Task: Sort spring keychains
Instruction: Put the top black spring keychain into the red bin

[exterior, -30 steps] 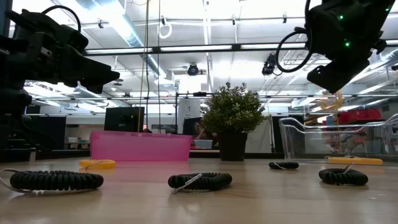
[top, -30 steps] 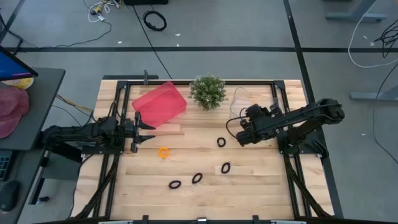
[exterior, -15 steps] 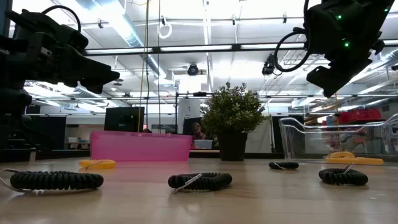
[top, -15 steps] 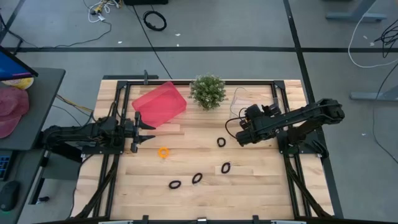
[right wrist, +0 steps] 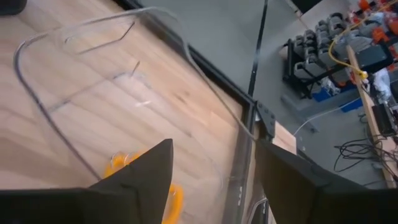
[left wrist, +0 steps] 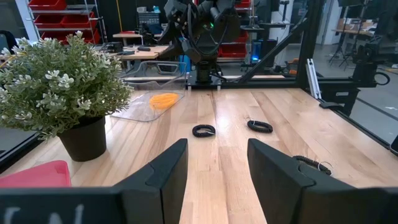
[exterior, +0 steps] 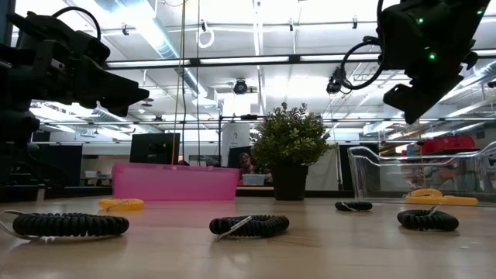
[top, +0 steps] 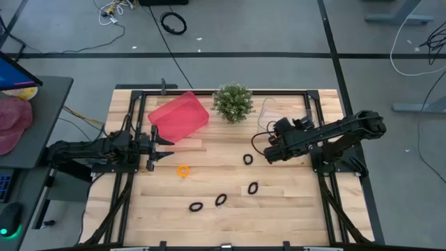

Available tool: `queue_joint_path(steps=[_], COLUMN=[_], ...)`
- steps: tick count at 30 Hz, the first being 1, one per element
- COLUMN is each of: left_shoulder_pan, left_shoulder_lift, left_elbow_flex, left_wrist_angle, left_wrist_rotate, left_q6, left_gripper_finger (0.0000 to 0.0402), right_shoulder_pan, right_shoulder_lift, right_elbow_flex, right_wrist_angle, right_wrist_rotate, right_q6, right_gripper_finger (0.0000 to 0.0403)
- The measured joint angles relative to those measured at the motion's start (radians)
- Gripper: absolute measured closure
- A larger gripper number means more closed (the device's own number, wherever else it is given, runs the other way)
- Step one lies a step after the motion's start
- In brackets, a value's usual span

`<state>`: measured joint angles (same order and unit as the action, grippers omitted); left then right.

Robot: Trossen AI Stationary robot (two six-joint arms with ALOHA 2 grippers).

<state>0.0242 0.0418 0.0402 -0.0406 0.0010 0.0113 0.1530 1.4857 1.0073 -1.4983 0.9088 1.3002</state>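
1. Four black spring keychains lie loose on the table (top: 293, 216): one (top: 247, 159) just beside the right gripper (top: 273, 155), one (top: 253, 187) nearer the table's middle, and two (top: 220, 199) (top: 196, 206) close together toward the front edge.
2. One orange spring keychain (top: 182, 171) lies apart from the black ones, near the left gripper (top: 166, 148). More orange coils (right wrist: 140, 180) rest inside the clear tray (right wrist: 124, 93); their exact count cannot be told.
3. Right gripper: hangs above the clear tray, fingers spread, nothing between them.
4. Left gripper: waits beside the pink bin (top: 178, 116), fingers spread and empty.
5. Judged status: the orange group appears partly sorted; the black group is untouched.
6. Risk, tray strike: the right gripper hangs well above the tray's thin wall. A sideways move once lowered could catch the rim and shift the tray or spill its coils.
7. Risk, missed grasp: the coils are flat and springy. A shallow or off-centre closure could flick one away or pinch a single turn.
8. Risk, double pick: the two front black coils lie close together and could snag each other.
9. Risk, obstruction: the green plant (top: 233, 102) stands between bin and tray.
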Motion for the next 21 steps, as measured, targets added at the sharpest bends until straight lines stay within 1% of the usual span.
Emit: queue_joint_path(steps=[5,10,12,15,21], left_shoulder_pan=[0.000,0.000,0.000,0.000,0.000], left_shoulder_lift=[0.000,0.000,0.000,0.000,0.000], left_elbow_flex=[0.000,0.000,0.000,0.000,0.000], left_wrist_angle=[0.000,0.000,0.000,0.000,0.000], left_wrist_rotate=[0.000,0.000,0.000,0.000,0.000], left_q6=[0.000,0.000,0.000,0.000,0.000], left_gripper_finger=[0.0230,0.0230,0.0230,0.0230,0.0230], right_shoulder_pan=[0.000,0.003,0.008,0.018,0.035], right_shoulder_lift=[0.000,0.000,0.000,0.000,0.000], right_elbow_flex=[0.010,0.077,0.106,0.127,0.127], right_wrist_angle=[0.047,0.079,0.125,0.269,0.634], right_wrist_rotate=[-0.050,-0.128,-0.167,-0.237,-0.469], right_q6=[-0.086,-0.179,-0.230,-0.357,-0.706], right_gripper_finger=[0.0177,0.0177,0.0177,0.0177,0.0177])
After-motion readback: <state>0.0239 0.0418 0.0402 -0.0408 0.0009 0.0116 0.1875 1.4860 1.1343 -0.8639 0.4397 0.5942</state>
